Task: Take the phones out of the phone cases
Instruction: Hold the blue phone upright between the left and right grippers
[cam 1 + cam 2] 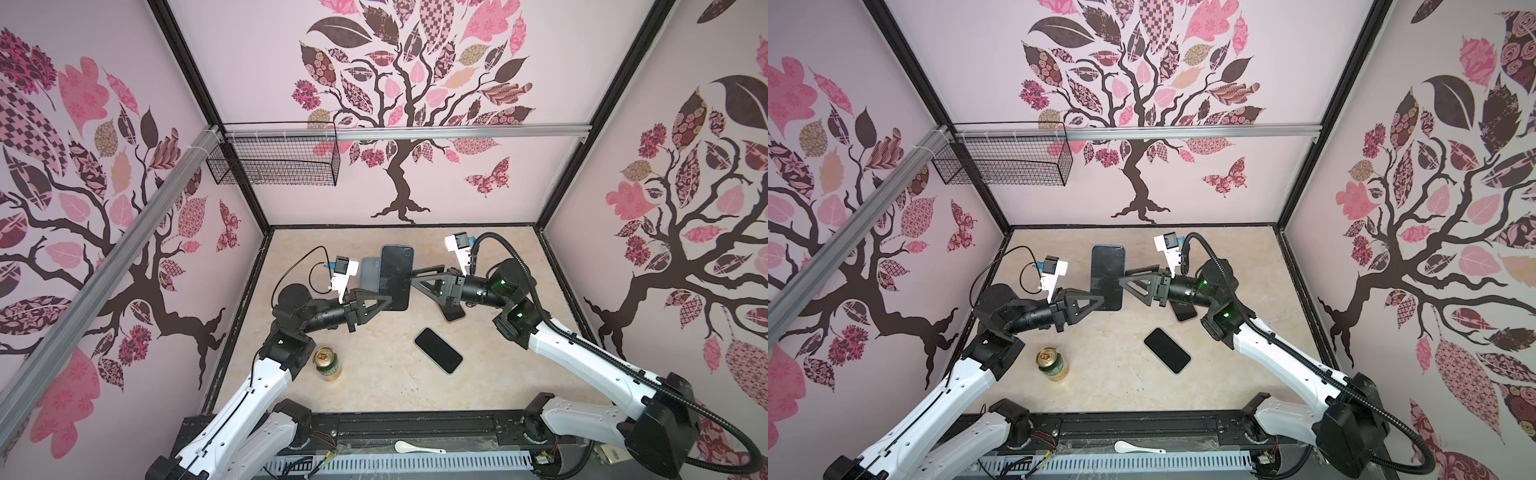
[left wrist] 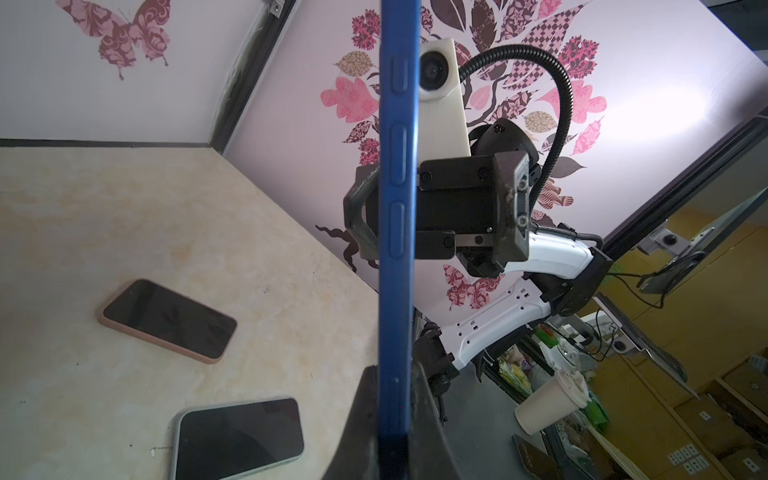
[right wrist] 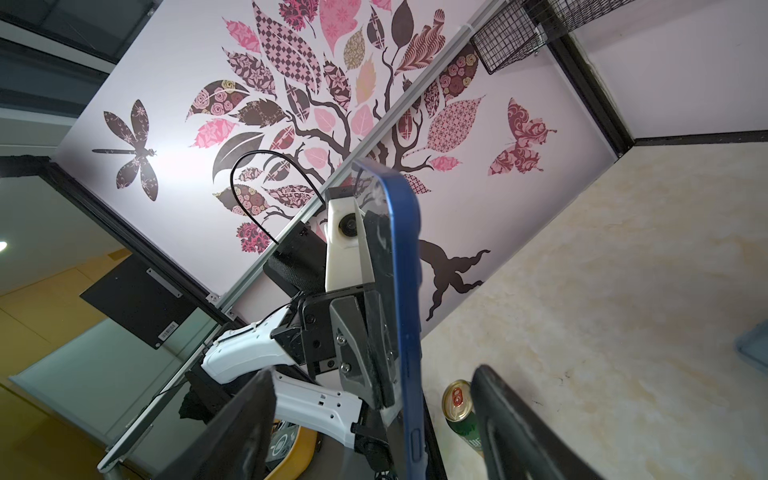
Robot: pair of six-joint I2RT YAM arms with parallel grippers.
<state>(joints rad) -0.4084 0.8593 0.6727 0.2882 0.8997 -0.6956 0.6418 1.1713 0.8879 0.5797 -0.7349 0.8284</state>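
Phone [image 1: 397,276], out of its case, is up in the air above the table [image 1: 374,386]. The left gripper [image 1: 384,302] is clamped on one edge as an anchor, while the right gripper [image 3: 374,419] has its jaws spread around the opposite edge, probably not touching, ready to grip.

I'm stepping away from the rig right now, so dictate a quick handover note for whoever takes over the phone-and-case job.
Left claw: shut on the blue phone, held up off the table.
Right claw: open, jaws either side of that phone, not gripping.
Grey shell, possibly the removed case, lies on the table beneath.
Done: phone lifted, seemingly out of its case.
Left: confirm no case on it, then set it down.
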